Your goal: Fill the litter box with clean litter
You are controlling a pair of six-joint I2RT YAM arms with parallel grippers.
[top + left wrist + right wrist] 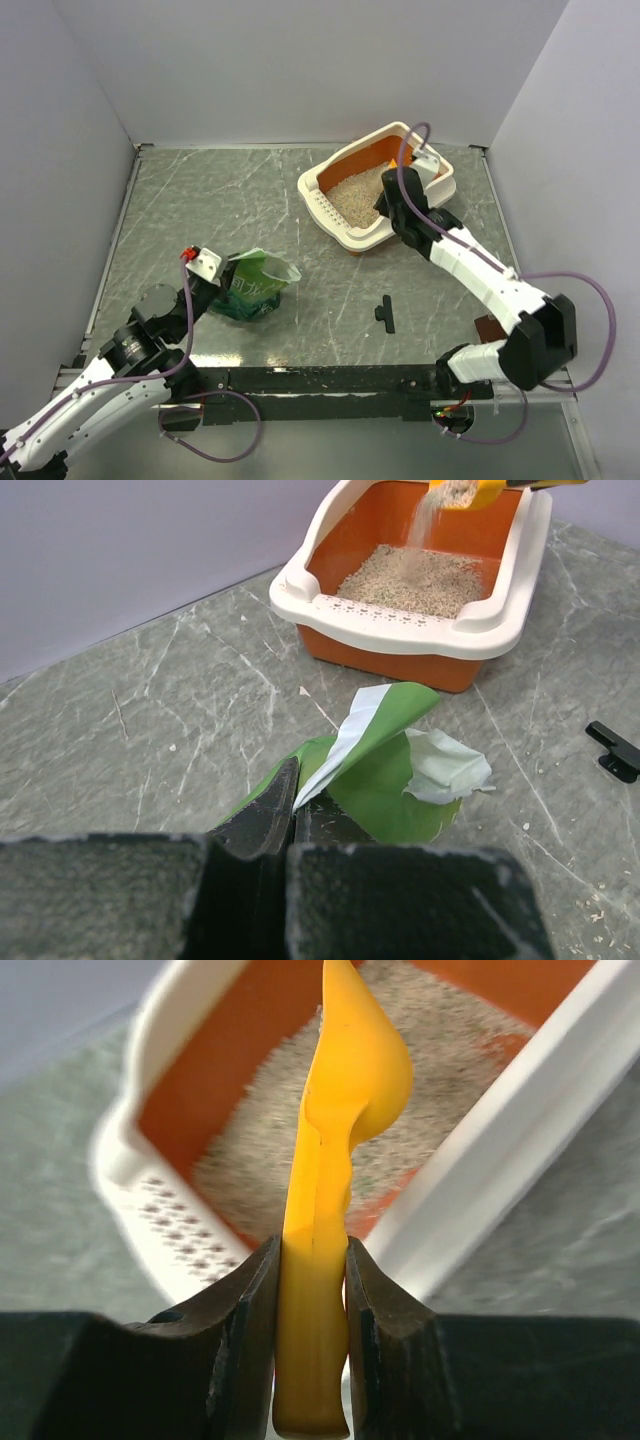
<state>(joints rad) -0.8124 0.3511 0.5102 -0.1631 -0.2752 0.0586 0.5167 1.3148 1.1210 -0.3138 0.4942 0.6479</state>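
The litter box [322, 205], cream-white outside and orange inside, stands at the back right; it also shows in the left wrist view [390, 625] and the right wrist view [520, 1130]. Beige clean litter [352, 198] covers part of its floor [420, 580]. My right gripper [398, 190] hangs over the box, shut [312, 1245] on the handle of a yellow-orange scoop [335, 1110]. The scoop [470, 492] is tilted and a stream of litter [425, 520] falls from it into the box. My left gripper [220, 283] is shut [292, 780] on the edge of the green bag [255, 285], which stands open at the left [390, 780].
A small black T-shaped piece [385, 313] lies on the table between the arms, also in the left wrist view [615, 750]. A brown object [490, 328] sits by the right arm's base. Grey walls close the table on three sides. Loose granules dot the near edge.
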